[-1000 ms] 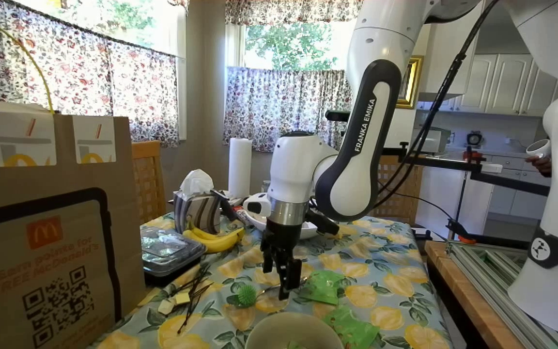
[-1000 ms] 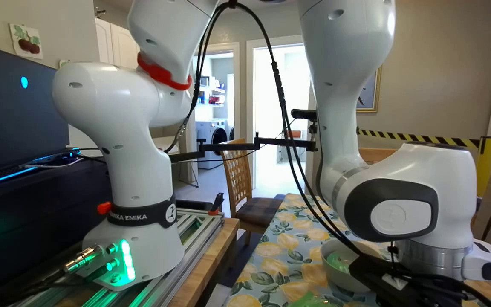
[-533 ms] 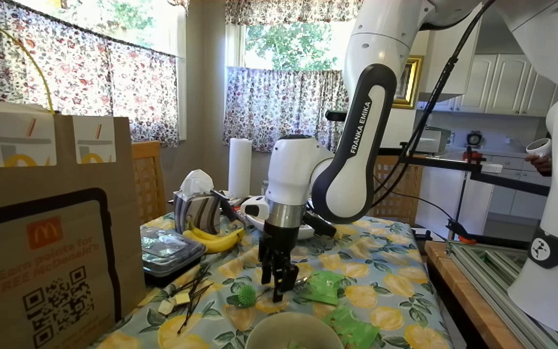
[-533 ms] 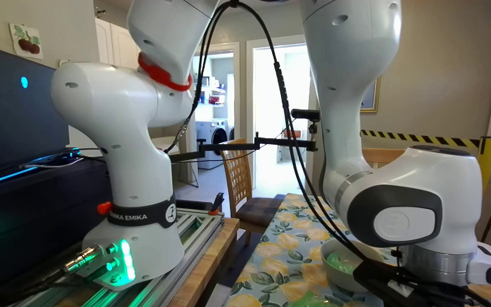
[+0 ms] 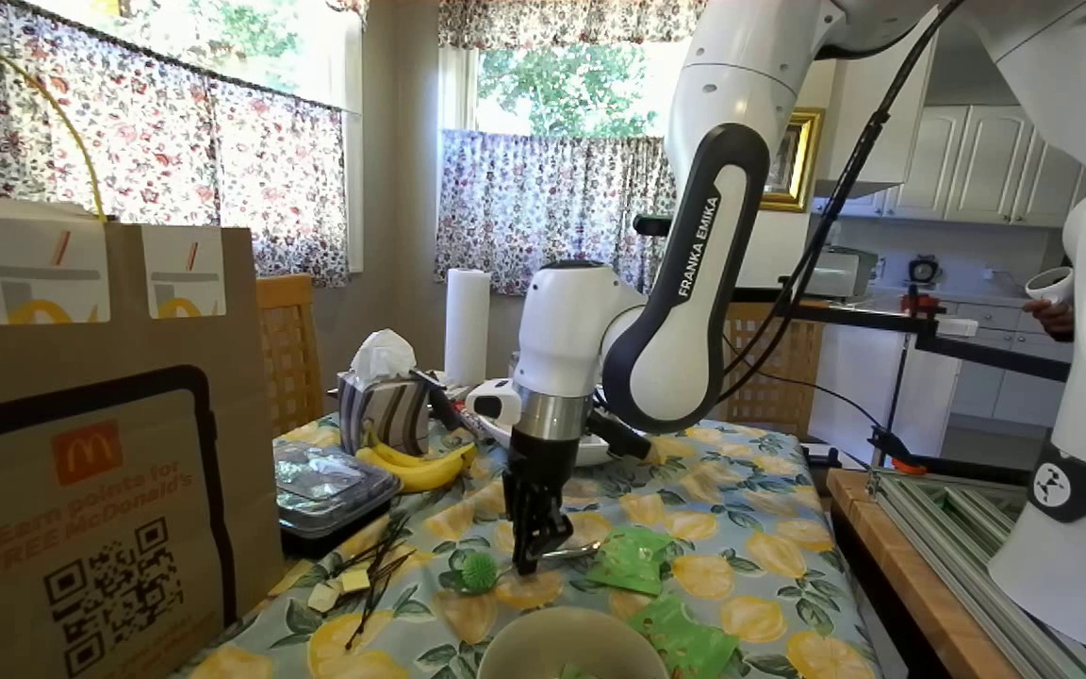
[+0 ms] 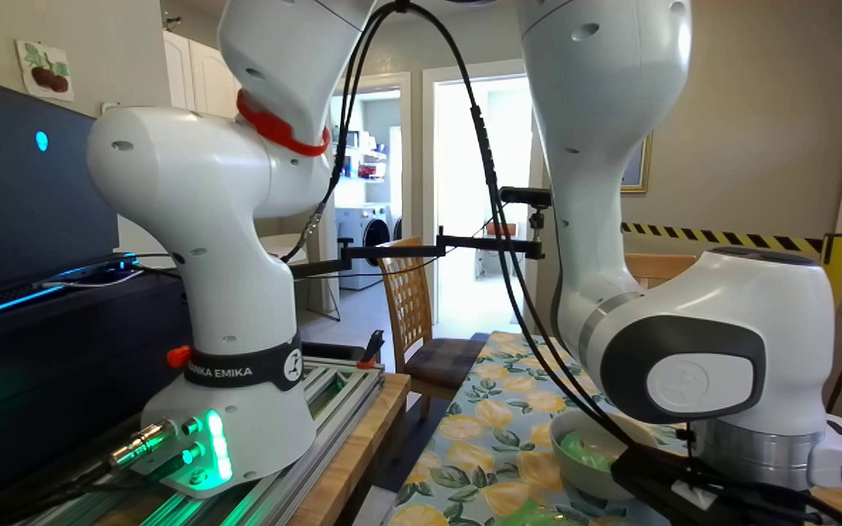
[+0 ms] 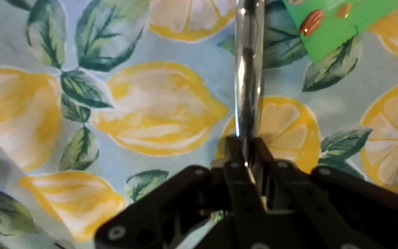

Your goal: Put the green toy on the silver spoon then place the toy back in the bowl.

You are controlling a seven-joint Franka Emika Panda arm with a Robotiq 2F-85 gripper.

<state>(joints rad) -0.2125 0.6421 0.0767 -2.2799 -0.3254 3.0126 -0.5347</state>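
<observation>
Hand (image 7: 247, 152) almost closed, 2 fingers (image 7: 235, 173) pinching silver spoon (image 7: 249, 69) between them.

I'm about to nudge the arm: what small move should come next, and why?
Probably a slight, level lift of the silver spoon: the gripper is closed on its handle, and whether the green toy by its other end rests on it is unclear.

The end effector (image 7: 247, 147) — jaws apart a second ago — has closed on the silver spoon (image 7: 248, 69).
</observation>
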